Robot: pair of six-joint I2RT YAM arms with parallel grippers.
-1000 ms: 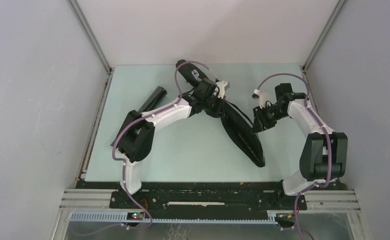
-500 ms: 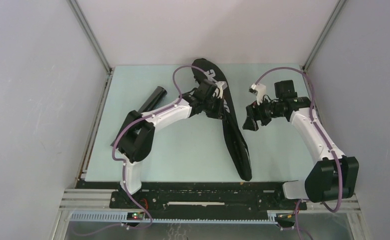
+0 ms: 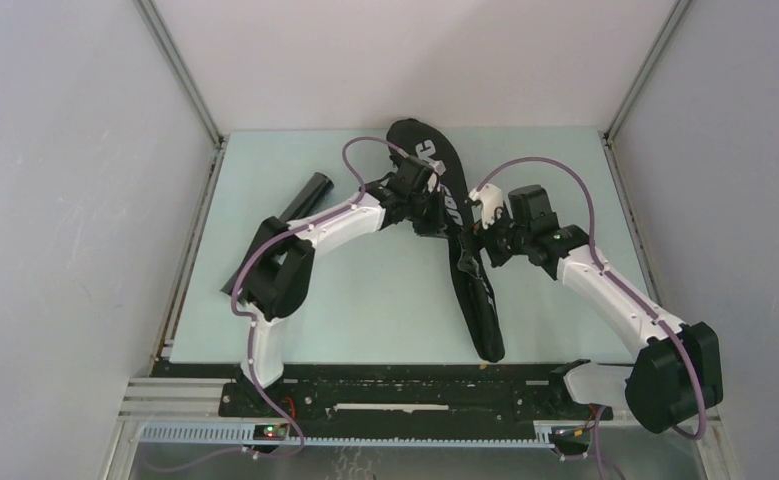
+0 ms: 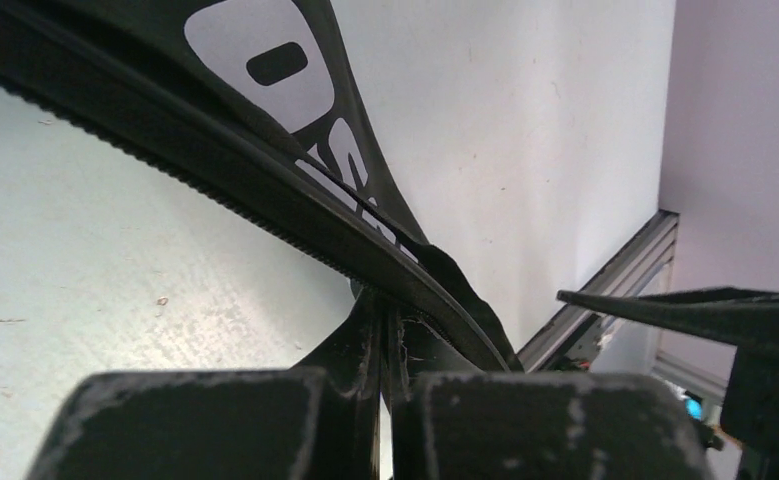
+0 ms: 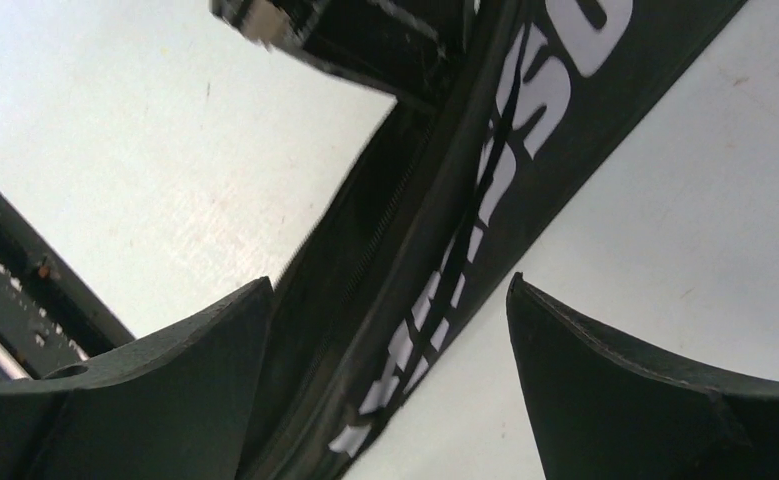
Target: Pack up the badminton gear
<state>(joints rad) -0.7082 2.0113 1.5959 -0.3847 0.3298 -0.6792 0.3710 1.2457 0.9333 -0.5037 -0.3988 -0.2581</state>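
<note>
The left gripper [image 4: 380, 385] has its jaws clenched on the zip edge of the black bag [image 3: 482, 310]. The right gripper [image 5: 390, 380] has its jaws wide apart, and the lettered side of the bag passes between them. The bag stretches across the middle of the table [image 3: 365, 310], from far to near. The black tube [image 3: 302, 198] lies well apart, at the left.

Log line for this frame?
left gripper: shut on black racket-shaped bag | right gripper: open, at bag | black cylindrical tube: outside bag
</note>
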